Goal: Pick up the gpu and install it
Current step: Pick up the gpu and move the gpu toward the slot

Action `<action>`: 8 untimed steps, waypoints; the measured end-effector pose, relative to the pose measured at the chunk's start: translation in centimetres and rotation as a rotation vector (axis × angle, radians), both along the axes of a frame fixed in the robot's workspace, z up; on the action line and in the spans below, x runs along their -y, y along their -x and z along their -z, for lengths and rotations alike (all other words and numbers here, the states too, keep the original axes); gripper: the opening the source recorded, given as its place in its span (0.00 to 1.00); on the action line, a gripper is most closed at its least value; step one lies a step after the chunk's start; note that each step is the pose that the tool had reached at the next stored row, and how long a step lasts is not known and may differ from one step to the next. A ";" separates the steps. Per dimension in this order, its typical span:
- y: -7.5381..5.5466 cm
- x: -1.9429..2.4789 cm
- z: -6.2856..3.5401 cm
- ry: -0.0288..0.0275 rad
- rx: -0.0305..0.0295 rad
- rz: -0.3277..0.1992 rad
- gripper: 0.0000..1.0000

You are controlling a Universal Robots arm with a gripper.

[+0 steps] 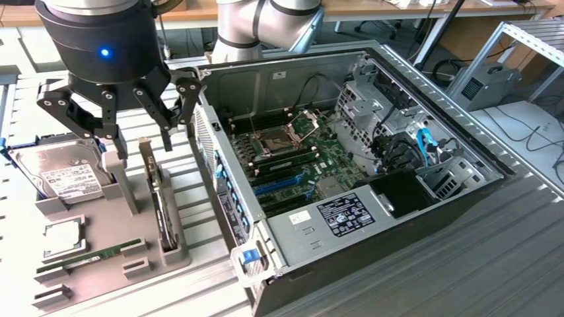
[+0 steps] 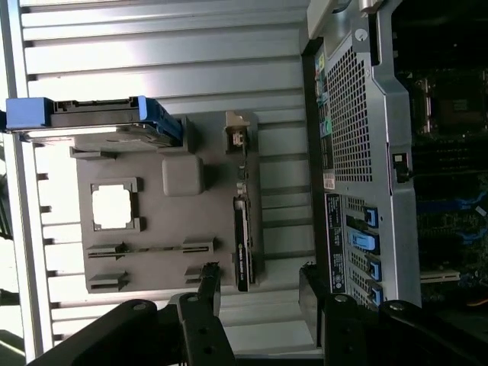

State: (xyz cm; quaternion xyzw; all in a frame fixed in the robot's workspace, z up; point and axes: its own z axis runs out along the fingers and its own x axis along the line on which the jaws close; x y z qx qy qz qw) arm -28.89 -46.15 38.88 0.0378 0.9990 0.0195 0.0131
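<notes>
Hand spread wide with nothing in it, hanging above the grey moulded parts holder on the ribbed metal table. Below it stands the gpu, a long thin black expansion card set on edge in a slot of that holder, just beside the open computer case. Its long axis runs alongside the case's perforated wall, with the pale metal bracket at the end nearest the silver hard drive. It looks stiff and light, but a bare board like this is fragile. My call is to pinch the two flat faces along the upper edge near mid-length, clear of the bracket. On the wrist view, the fingers straddle the card's line.
</notes>
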 end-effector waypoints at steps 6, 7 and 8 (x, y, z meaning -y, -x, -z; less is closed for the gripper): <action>0.0 -0.14 0.18 -0.0001 0.0000 0.000 0.55; 0.0 -0.17 0.22 -0.0004 0.0001 0.000 0.55; 0.0 -0.18 0.24 -0.0006 0.0001 0.000 0.55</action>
